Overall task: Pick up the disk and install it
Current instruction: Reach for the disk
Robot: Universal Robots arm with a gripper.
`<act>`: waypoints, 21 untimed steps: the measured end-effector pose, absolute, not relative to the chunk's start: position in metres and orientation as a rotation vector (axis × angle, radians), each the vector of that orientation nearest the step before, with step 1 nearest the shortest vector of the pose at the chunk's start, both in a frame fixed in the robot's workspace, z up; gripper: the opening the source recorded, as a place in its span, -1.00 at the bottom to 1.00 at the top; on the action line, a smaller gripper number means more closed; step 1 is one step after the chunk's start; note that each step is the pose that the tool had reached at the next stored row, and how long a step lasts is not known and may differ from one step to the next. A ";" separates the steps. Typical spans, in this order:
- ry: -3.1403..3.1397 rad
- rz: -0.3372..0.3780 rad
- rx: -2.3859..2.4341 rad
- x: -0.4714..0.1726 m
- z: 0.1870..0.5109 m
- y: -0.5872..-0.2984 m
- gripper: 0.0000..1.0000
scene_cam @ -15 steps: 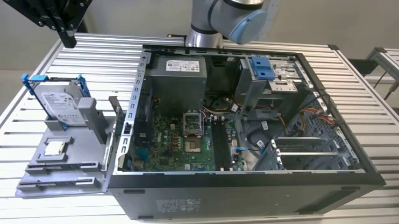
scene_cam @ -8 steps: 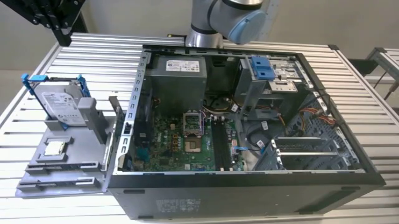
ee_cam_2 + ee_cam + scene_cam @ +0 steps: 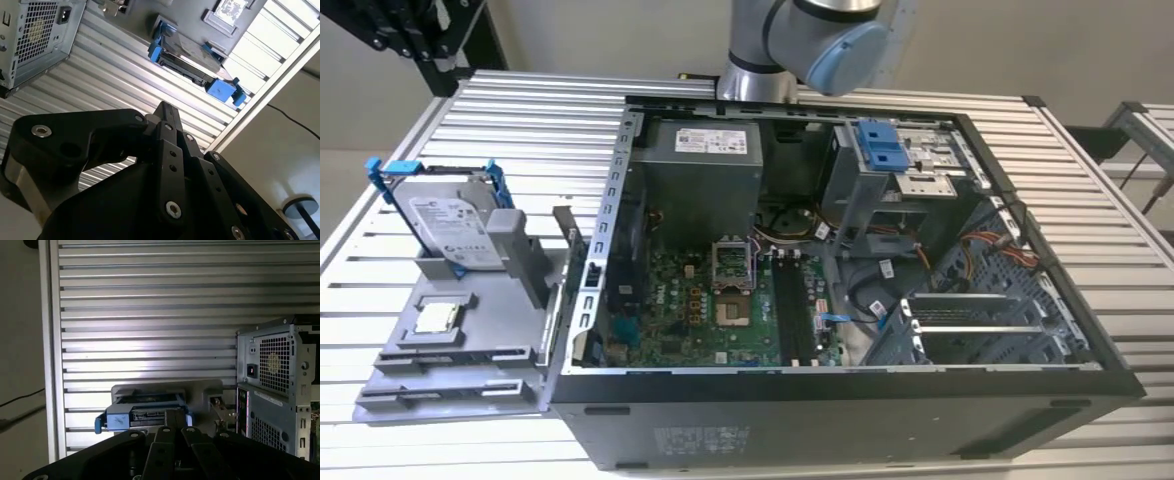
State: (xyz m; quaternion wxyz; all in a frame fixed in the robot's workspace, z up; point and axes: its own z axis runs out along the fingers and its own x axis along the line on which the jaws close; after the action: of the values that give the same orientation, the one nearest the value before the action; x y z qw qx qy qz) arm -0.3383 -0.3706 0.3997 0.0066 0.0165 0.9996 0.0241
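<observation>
Showed at the top-left corner of the exterior view as a black arm (image 3: 767,45) end. Carried a black gripper (image 3: 165,107) (image 3: 175,414), closed empty to a narrow tip, in both wrist views.

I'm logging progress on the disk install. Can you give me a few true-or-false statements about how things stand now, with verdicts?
1. The disk stands on edge in a grey holder outside the computer case. True.
2. The gripper is holding the disk. False: the disk sits in its holder, apart from the gripper.
3. The case is open, with the motherboard exposed. True.
4. The disk's carrier rail is red. False: it is blue.
</observation>
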 end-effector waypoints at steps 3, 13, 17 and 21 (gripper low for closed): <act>3.127 0.075 0.048 -0.342 0.400 -0.370 -1.00; 3.127 0.075 0.045 -0.363 0.400 -0.370 -1.00; 3.127 0.075 0.045 -0.371 0.399 -0.377 -1.00; 3.127 0.075 0.045 -0.376 0.399 -0.390 -1.00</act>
State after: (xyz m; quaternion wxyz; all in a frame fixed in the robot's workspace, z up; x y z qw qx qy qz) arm -0.3763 -0.3897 0.3992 0.0065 0.0143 0.9996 0.0241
